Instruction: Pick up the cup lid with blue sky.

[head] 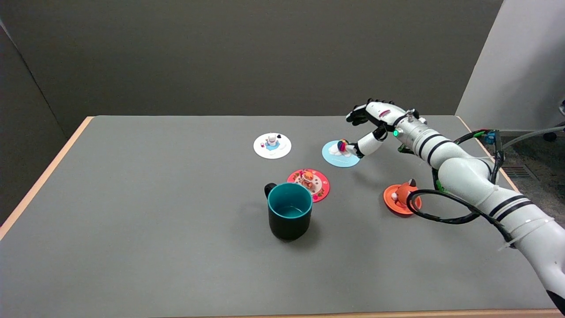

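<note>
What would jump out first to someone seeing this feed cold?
Probably the right hand, reaching in from the right with one finger at the small figure on top of the light-blue lid at right of centre; I can't tell whether it has a grip yet. Next, the teal-lined black mug standing upright nearest the camera, with a red lid just behind it.

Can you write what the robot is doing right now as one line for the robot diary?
phase: reaching | right hand: a finger near figure on blue sky lid | lid: flat on table | mug: untouched
</note>
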